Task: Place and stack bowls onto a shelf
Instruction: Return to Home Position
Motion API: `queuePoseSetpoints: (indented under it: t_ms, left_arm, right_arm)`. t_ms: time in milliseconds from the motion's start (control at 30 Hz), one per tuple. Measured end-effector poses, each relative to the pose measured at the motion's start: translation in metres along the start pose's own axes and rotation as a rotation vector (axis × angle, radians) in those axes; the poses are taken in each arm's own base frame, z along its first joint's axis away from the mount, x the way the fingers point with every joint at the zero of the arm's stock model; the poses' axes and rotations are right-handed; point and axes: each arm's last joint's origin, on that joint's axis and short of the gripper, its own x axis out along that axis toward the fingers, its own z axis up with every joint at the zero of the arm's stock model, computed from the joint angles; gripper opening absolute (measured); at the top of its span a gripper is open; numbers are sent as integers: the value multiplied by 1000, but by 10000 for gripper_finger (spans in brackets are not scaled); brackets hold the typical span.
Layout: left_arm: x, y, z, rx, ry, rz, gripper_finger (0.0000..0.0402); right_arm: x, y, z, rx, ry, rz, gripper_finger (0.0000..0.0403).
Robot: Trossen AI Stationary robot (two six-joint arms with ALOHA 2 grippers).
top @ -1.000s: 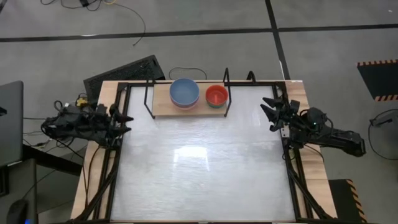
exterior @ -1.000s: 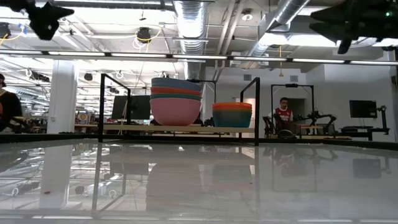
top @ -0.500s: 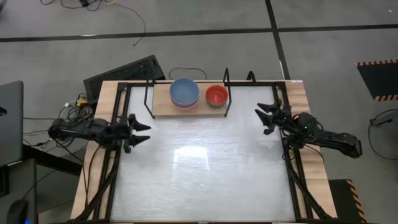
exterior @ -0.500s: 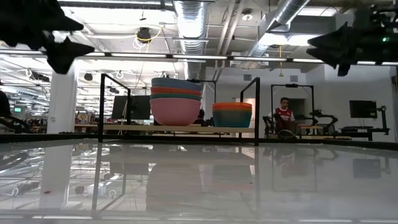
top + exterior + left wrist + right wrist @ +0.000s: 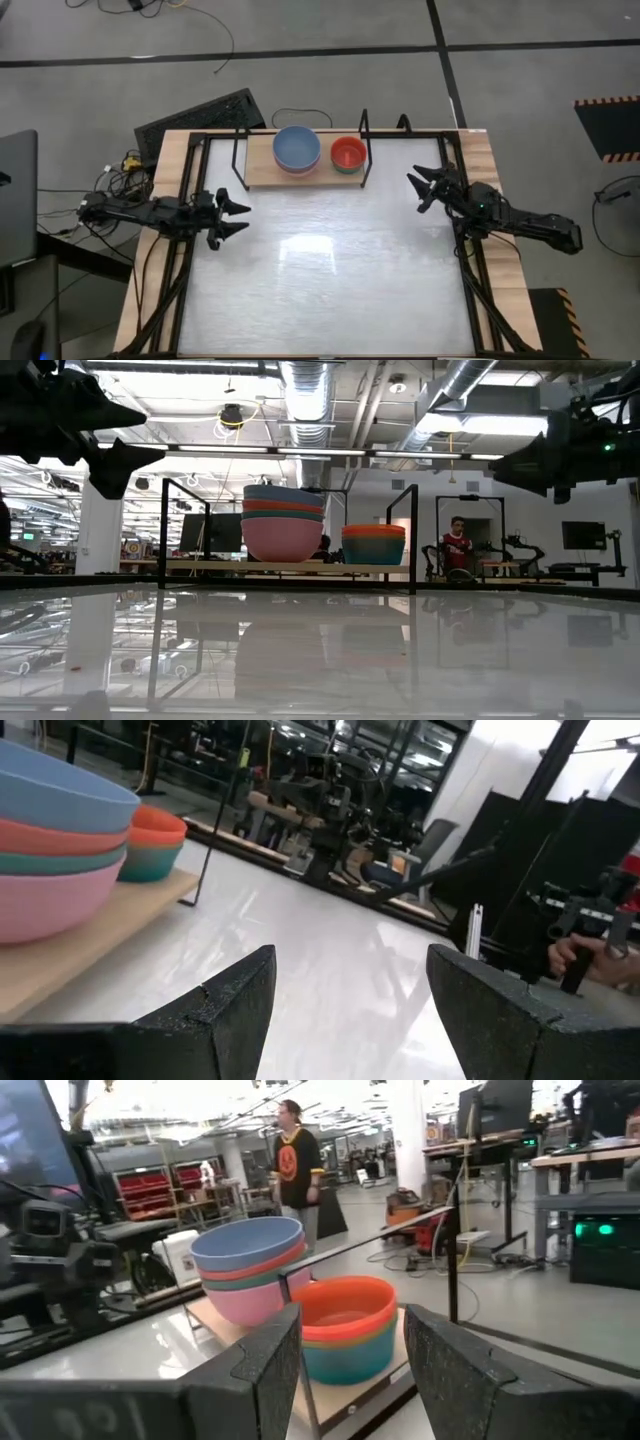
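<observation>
Two stacks of bowls stand on the light-wood shelf [image 5: 262,170] at the table's far edge. The larger stack [image 5: 297,149] has a grey-blue bowl on top, then orange-red, teal and pale pink [image 5: 283,538]. The smaller stack [image 5: 348,154] is red-orange over teal [image 5: 373,545]. Both stacks also show in the left wrist view [image 5: 55,850] and the right wrist view [image 5: 345,1325]. My left gripper [image 5: 235,216] hovers open above the table's left side. My right gripper [image 5: 420,188] hovers open above the right side, right of the shelf. Neither holds anything.
Black metal uprights [image 5: 364,150] stand at the shelf's ends. A black frame [image 5: 190,240] runs along the white table's sides. A large black panel lies beyond the far left corner. People show in the room behind [image 5: 456,545]. The white tabletop [image 5: 330,270] lies between the arms.
Both arms have swung in from the table's side edges over the tabletop. The left gripper has moved right and toward the near edge. The right gripper has moved left toward the shelf. Both have stayed open. The bowl stacks have not moved.
</observation>
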Motion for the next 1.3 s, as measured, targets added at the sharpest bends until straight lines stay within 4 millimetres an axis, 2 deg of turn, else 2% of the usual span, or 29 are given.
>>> queuePoseSetpoints:
  t_ms: [133, 367, 400, 567, 667, 733, 1300]
  left_arm:
    - [0, 0, 0, 51, 0, 1, 245]
    - [0, -1, -2, 18, 45, -43, 245]
    - [-1, -3, -3, 35, 73, -118, 245]
    - [-9, -19, -6, 23, 257, -717, 245]
    - [-13, -23, -7, -10, 344, -901, 245]
    - [-15, -24, -8, -26, 380, -959, 245]
    - [-11, -21, -6, -73, 344, -818, 245]
  right_arm:
    - [0, 0, 0, -3, 2, -2, 203]
    - [0, 0, -1, -6, 10, -2, 203]
    - [0, 0, -1, -6, 11, -2, 203]
    - [0, 0, -2, -7, 14, -2, 203]
    - [0, 0, -2, -7, 14, -2, 203]
    - [0, 0, -2, -8, 14, -2, 203]
    - [0, 0, -2, -8, 15, -2, 203]
